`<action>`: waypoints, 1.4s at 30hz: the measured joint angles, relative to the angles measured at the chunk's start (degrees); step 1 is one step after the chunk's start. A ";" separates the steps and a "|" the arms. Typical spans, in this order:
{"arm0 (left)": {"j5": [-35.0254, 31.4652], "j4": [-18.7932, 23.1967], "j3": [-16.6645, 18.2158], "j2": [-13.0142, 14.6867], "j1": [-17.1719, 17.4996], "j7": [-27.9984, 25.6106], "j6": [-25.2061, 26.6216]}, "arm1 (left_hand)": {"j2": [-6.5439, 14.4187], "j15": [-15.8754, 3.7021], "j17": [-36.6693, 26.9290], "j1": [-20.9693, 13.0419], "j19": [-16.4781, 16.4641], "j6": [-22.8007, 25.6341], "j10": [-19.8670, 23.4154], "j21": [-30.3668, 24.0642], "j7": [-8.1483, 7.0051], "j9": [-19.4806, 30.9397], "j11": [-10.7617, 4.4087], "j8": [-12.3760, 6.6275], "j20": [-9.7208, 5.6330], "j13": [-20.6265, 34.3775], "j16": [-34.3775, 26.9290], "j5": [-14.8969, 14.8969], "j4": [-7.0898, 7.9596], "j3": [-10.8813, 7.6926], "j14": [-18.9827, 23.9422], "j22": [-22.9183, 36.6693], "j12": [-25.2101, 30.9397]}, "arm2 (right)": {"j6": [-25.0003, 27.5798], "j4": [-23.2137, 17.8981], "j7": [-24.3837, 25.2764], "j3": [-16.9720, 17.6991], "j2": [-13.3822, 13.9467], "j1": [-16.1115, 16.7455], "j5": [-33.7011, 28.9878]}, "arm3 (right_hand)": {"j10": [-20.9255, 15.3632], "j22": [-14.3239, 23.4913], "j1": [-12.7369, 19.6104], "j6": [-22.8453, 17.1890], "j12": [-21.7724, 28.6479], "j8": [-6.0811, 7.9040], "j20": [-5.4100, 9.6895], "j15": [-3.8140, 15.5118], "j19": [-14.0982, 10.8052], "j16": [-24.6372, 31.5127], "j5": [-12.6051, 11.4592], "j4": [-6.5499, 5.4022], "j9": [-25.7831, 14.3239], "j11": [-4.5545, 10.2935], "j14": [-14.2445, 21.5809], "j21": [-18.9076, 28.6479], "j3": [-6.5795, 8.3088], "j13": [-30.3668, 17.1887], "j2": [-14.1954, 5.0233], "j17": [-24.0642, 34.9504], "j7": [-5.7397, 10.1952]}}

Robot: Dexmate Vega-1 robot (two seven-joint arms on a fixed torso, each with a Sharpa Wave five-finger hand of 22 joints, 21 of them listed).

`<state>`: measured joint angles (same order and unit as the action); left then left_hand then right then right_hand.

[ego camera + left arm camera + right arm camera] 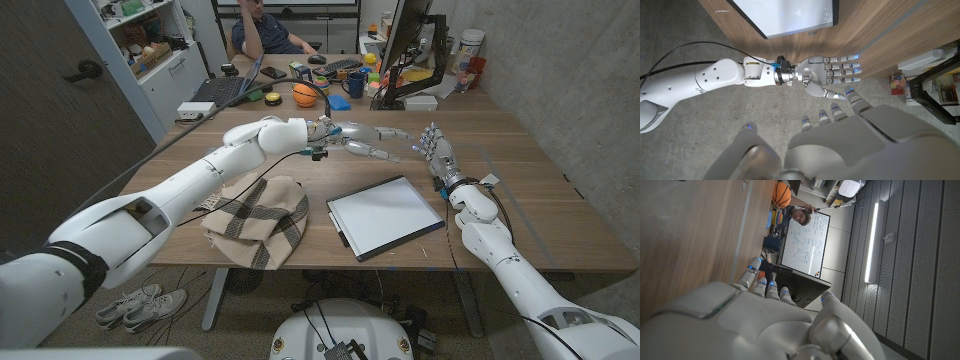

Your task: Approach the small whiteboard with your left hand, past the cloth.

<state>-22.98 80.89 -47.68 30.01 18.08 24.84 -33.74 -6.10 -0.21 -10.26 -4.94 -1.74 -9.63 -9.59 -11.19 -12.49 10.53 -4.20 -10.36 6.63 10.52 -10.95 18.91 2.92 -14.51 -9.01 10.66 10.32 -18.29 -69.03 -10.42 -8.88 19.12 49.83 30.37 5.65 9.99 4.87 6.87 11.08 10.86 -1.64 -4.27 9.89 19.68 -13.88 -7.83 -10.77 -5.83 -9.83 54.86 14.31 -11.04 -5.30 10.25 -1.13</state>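
Note:
The small whiteboard (385, 216) with a black frame lies on the wooden table (530, 215), right of the middle, near the front edge. A beige and brown checked cloth (259, 218) is heaped to its left. My left hand (362, 139) hovers above the table beyond the whiteboard, past the cloth, fingers apart and holding nothing. My right hand (434, 146) hovers above the table right of it, fingers up and spread, empty. The left wrist view looks over my left hand (840, 145) at my right hand (832, 75) and a corner of the whiteboard (790, 15).
At the table's far end stand an orange ball (305, 94), a blue mug (357, 84), a laptop (228, 88), a monitor (405, 40) and small items. A person (262, 30) sits behind them. Shelves (150, 45) stand at the back left.

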 measured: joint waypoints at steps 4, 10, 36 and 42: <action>-0.23 -0.29 -0.67 -0.20 -0.35 0.56 0.03 | -0.22 0.00 0.00 -0.22 -1.75 0.00 -0.23 -0.29 0.00 0.00 -0.22 -0.27 2.89 0.00 -0.33 0.00 0.01 0.46 0.00 0.00 0.00 | -0.07 0.05 0.00 0.00 -0.01 0.00 0.06 | 0.00 0.00 0.00 0.00 0.00 0.00 0.00 0.00 0.00 0.00 0.00 0.00 0.00 0.00 0.00 0.00 0.00 0.00 0.00 0.00 0.00; -0.16 -1.13 -1.74 -0.65 -1.14 3.64 0.46 | -0.22 0.00 0.00 -0.22 -2.42 0.00 -0.38 -0.29 0.00 0.29 -0.84 -0.67 4.87 0.00 -0.34 0.40 0.01 0.86 0.00 0.01 0.00 | -0.16 0.23 -0.01 0.00 -0.08 0.00 0.14 | 0.00 0.00 0.00 0.00 0.00 0.00 0.00 0.00 0.00 0.00 0.00 -0.16 0.00 0.00 0.00 0.00 -0.16 0.00 0.00 0.00 0.00; -1.93 -0.54 -5.47 -1.58 -3.79 12.57 4.42 | -1.96 4.52 0.01 -1.96 -2.62 0.06 -0.40 0.00 -0.05 0.28 -1.45 -0.89 5.66 0.00 -0.43 0.39 -0.95 3.32 -0.81 -0.54 0.00 | -0.45 0.58 -0.29 0.19 -0.17 0.16 0.48 | -0.22 0.00 0.00 -0.21 0.00 0.00 -0.62 -0.66 0.20 0.00 0.00 -0.23 0.00 0.21 0.02 -0.23 -0.23 0.00 0.00 0.00 0.21; -3.03 -0.14 -6.28 -1.87 -4.27 13.70 4.79 | -2.18 4.52 0.01 -2.19 -2.31 0.00 -0.40 0.40 0.01 0.28 -1.45 -0.89 5.97 0.00 -0.43 0.39 -1.18 3.55 -0.81 -0.53 0.00 | -0.52 0.57 -0.30 0.26 -0.19 0.35 0.55 | -0.22 0.00 0.00 -0.21 0.00 0.00 -0.62 -0.65 0.20 0.00 0.00 -0.23 0.00 0.21 0.02 -0.63 -0.23 0.00 0.00 0.00 0.21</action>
<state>-26.02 80.75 -53.96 28.14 13.81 38.54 -28.95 -8.28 4.30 -10.25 -7.13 -4.05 -9.63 -9.98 -10.79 -12.49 10.81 -5.65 -11.25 12.60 10.52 -11.38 19.30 1.74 -10.95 -9.82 10.12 10.32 -18.81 -68.46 -10.72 -8.62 18.94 50.18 30.92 5.43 9.99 4.87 6.66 11.08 10.86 -2.26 -4.92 10.09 19.68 -13.88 -8.06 -10.77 -5.62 -9.82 54.23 14.08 -11.04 -5.30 10.25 -0.92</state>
